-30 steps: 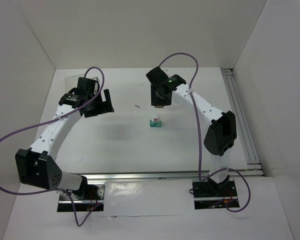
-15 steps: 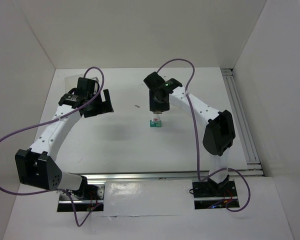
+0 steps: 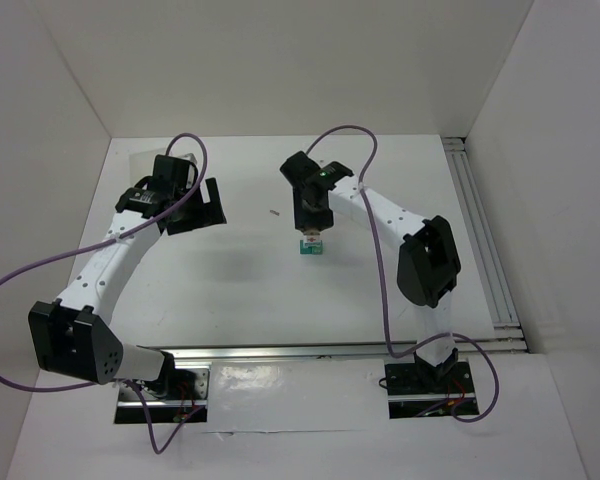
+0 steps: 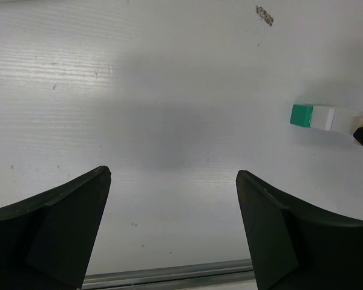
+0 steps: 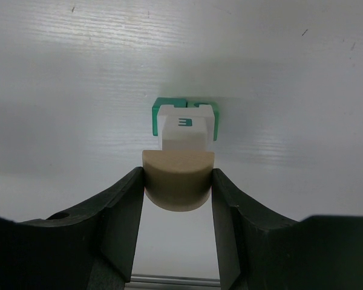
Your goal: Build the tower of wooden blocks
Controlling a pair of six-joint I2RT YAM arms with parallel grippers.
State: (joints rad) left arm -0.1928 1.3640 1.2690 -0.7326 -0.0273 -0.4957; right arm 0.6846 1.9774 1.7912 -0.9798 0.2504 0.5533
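A white cube (image 5: 186,128) sits on a teal-green cube (image 5: 159,115) near the table's middle; the stack also shows in the top view (image 3: 310,246) and in the left wrist view (image 4: 313,116). My right gripper (image 5: 178,181) is shut on the tan half-round block (image 5: 177,179) and holds it directly over the white cube; I cannot tell whether they touch. In the top view the right gripper (image 3: 313,232) hangs right above the stack. My left gripper (image 4: 172,181) is open and empty, well left of the stack, over bare table.
A small dark speck (image 3: 274,212) lies on the table left of the stack. A translucent tray (image 3: 143,162) is partly hidden behind the left arm at the back left. A metal rail (image 3: 485,240) runs along the right side.
My right gripper has moved left and down with the tan block, from back-right of the stack to directly over it. The left arm has not moved.
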